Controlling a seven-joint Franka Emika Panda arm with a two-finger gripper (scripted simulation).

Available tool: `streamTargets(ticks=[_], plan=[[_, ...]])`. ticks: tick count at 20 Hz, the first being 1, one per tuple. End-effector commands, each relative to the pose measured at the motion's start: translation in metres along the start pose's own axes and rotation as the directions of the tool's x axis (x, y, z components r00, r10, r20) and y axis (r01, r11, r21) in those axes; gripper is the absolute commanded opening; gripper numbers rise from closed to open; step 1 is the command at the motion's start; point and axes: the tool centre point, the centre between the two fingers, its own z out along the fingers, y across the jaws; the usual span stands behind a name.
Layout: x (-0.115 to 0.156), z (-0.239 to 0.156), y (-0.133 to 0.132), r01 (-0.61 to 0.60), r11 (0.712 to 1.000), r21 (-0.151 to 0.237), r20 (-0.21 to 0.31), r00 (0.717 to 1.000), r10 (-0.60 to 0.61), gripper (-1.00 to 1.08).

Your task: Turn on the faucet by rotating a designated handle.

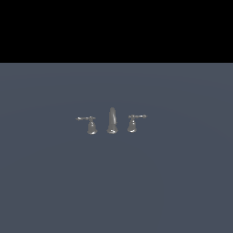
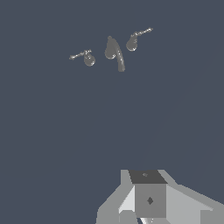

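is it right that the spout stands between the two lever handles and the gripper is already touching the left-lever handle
Not quite. The spout does stand between the two handles, but nothing touches the handle: the exterior view shows it standing free, and in the wrist view the faucet lies far off.

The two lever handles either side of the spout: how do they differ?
The handle stands on the exterior view's left of the spout, and its lever points left. The twin handle stands on the right, and its lever points right. Both are grey metal flared posts, shorter than the spout.

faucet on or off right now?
Cannot tell. No water shows at the spout, and the handle stands untouched, with nothing near it in the exterior view.
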Motion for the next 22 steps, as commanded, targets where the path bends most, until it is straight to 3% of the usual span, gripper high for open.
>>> streamTargets(ticks=[1, 11, 22], plan=[[0.005, 0.014, -0.012, -0.053, 0.999, 0.003, 0.0, 0.999, 0.053, -1.0], [0.034, 0.067, -0.059, -0.255, 0.967, 0.012, 0.001, 0.967, 0.255, -1.0], [0.074, 0.121, -0.101, -0.453, 0.891, 0.023, 0.004, 0.891, 0.453, -1.0]])
